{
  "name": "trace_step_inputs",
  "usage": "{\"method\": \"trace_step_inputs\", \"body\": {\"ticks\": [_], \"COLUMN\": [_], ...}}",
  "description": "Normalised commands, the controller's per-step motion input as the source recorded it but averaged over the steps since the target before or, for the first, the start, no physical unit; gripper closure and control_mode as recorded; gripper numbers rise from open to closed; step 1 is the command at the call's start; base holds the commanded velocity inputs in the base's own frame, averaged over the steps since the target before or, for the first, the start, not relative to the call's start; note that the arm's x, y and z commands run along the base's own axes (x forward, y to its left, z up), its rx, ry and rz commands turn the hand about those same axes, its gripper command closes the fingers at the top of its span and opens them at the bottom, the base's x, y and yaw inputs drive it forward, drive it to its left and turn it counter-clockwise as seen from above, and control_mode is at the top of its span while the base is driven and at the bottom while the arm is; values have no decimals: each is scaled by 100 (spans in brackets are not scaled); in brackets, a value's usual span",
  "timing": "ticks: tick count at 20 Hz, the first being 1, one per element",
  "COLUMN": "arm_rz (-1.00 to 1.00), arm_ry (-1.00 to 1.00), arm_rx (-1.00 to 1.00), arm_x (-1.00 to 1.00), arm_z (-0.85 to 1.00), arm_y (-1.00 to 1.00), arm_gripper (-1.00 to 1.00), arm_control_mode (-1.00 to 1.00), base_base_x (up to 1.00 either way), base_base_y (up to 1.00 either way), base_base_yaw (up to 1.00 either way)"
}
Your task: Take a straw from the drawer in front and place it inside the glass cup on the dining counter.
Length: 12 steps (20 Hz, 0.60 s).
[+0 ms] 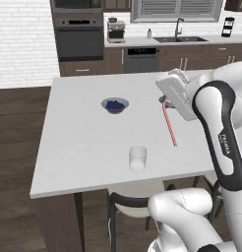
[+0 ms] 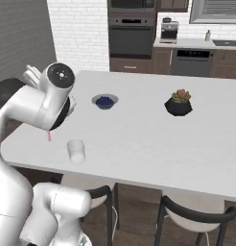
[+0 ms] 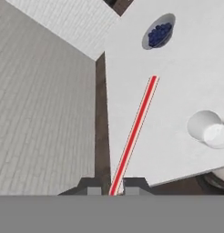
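From the left base view, my gripper (image 1: 165,102) hangs above the dining counter (image 1: 83,147), toward its right side, with the red-pink straw (image 1: 169,126) pinched at its top end and slanting down toward the near edge. The straw's lower tip ends above the white top, to the right of the glass cup (image 1: 137,158), apart from it. The cup stands upright near the counter's near edge. Farther back and a little left sits a small bowl of blue berries (image 1: 115,105). A dark chair (image 1: 124,204) is tucked under the near edge.

From the right base view, my arm's white upper joint covers most of the hand; just a short bit of the straw (image 2: 49,136) pokes out beneath it, over the counter's (image 2: 153,139) left near part. The glass cup (image 2: 76,151) stands just right of that tip, clear of it. The berry bowl (image 2: 105,101) lies farther back, and a small potted succulent (image 2: 178,102) in a dark pot sits to the right of the bowl.

In the hand view, my fingertips (image 3: 94,185) are closed tight on the straw (image 3: 134,133), which runs straight away from them across the counter's (image 3: 196,73) edge. The glass cup (image 3: 207,129) lies to one side of it, the berry bowl (image 3: 159,32) beyond its far end.
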Motion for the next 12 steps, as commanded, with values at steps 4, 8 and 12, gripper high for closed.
{"method": "trace_step_inputs", "body": {"ticks": [4, 8, 12], "arm_rz": [12, 8, 5], "arm_ry": [-2, 0, -1], "arm_rx": [15, 16, 7], "arm_x": [9, 17, 17], "arm_z": [-3, -6, -24], "arm_y": [0, 1, 0], "arm_gripper": [100, 100, 100], "arm_control_mode": [-100, -100, -100], "base_base_x": [0, 0, 0], "base_base_y": [0, 0, 0], "base_base_yaw": [0, 0, 0]}}
